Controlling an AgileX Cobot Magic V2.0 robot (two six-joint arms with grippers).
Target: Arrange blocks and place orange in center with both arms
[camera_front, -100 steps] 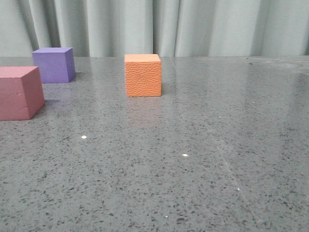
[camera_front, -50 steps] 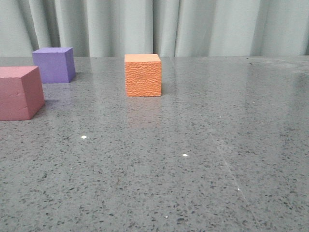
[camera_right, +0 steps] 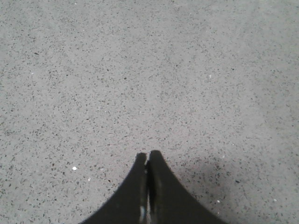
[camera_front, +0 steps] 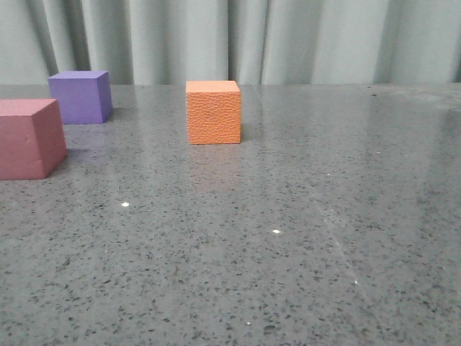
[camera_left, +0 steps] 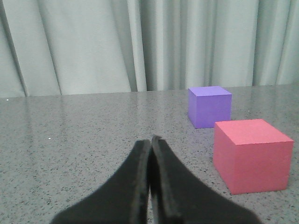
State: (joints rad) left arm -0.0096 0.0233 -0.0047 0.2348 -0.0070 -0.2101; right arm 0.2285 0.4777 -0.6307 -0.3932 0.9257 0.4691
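The orange cube (camera_front: 213,112) is seen at 12 o'clock of the table's (camera_front: 302,238) middle; purple cube (camera_front: 81,96) and pink-red cube (camera_front: 29,138) at 10. Left gripper (camera_left: 150,142) and right gripper (camera_right: 148,156) are pressed together, holding nothing, judged not yet engaged.

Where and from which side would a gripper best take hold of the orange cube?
Probably from above, closing on the two opposite side faces of the orange cube. It sits flat and upright, apart from the purple cube and pink cube, so both sides are free.
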